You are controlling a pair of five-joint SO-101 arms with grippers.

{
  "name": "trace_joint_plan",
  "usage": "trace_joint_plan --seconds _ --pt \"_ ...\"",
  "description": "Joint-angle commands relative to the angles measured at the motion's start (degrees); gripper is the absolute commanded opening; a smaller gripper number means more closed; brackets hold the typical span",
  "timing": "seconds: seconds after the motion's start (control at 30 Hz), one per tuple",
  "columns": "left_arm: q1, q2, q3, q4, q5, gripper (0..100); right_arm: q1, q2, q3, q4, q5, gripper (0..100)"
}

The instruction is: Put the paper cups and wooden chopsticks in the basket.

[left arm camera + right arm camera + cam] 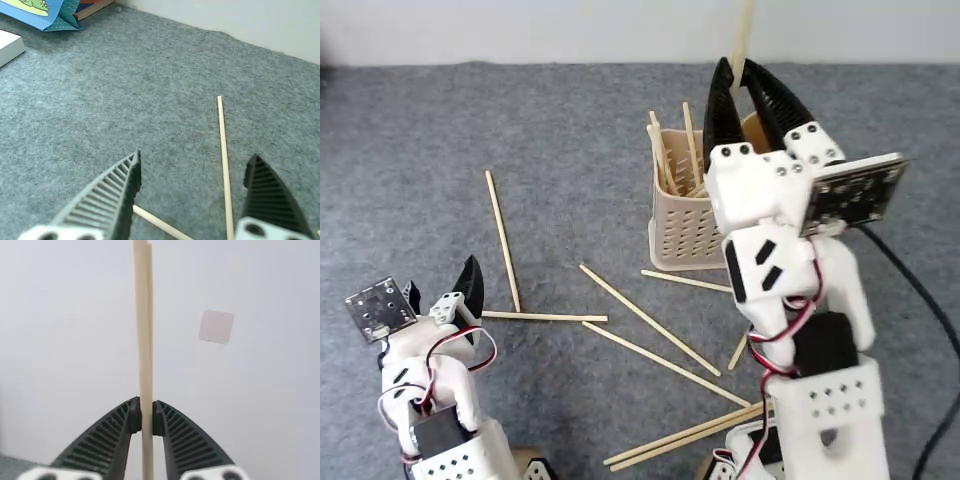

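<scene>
A beige perforated basket (682, 228) stands on the grey carpet with several wooden chopsticks (665, 155) upright in it. My right gripper (742, 70) hangs above the basket's far side, shut on two chopsticks (143, 330) that point straight up between its black fingers (132, 417). My left gripper (192, 172) sits low at the front left, open, over the carpet; one chopstick (224, 155) lies beyond its fingers and another (155, 222) crosses beneath. Several more chopsticks (647, 318) lie scattered on the carpet in front of the basket.
A long chopstick (502, 238) lies left of the basket and two more (685, 437) by the right arm's base. A blue booklet (45, 12) and a white box (9, 46) lie far off in the left wrist view. A pale wall (520, 30) bounds the carpet's far edge.
</scene>
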Motion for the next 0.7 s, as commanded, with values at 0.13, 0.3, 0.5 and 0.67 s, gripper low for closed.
trace_joint_plan --seconds 0.13,0.3,0.5,0.67 --pt "-0.09 -0.88 -0.66 0.44 -0.53 32 0.22 -0.48 13.54 -12.53 -0.44 0.8" --pt "-0.09 -0.88 -0.66 0.44 -0.53 32 0.22 -0.48 20.31 -16.04 -0.44 0.9" --pt "-0.09 -0.88 -0.66 0.44 -0.53 32 0.13 -0.75 18.81 -13.85 -0.7 17.3" --pt "-0.09 -0.88 -0.66 0.44 -0.53 32 0.04 -0.84 7.65 2.68 -4.75 21.7"
